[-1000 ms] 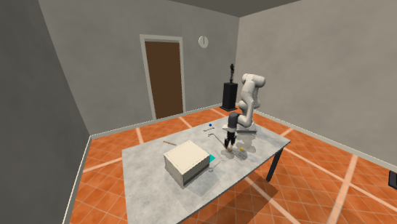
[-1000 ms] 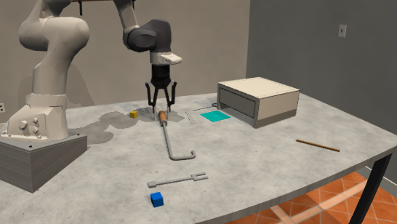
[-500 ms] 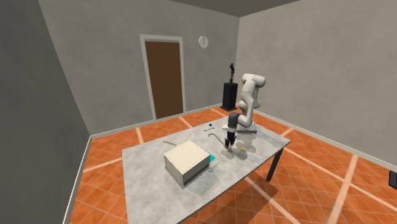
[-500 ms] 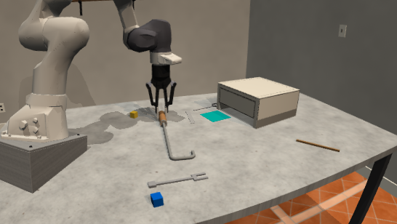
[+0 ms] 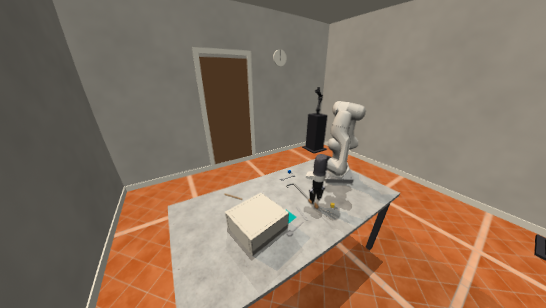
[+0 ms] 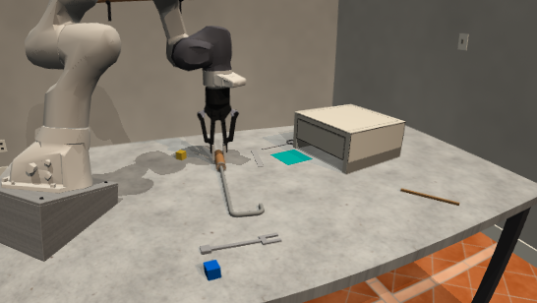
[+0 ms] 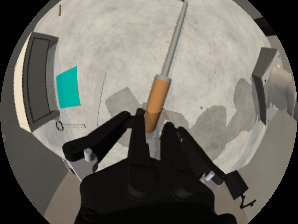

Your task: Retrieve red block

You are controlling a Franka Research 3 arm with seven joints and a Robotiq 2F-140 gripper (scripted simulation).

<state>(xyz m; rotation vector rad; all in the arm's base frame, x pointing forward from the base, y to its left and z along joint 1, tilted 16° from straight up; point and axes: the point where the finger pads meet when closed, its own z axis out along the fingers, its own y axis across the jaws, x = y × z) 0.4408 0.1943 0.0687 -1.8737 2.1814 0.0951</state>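
"How far along?"
"Early: gripper [image 5: 315,199] [image 6: 219,149] [image 7: 152,111] closed on the hooked tool [image 5: 300,192] [image 6: 225,187] [image 7: 176,41]; teal square [image 5: 292,217] [image 6: 291,156] [image 7: 69,89] at its three o'clock, exterior view."
"Red block?"
"Unseen, presumably under the cabinet [image 5: 257,212] [image 6: 376,141] [image 7: 21,90]; pulling, placing remain."
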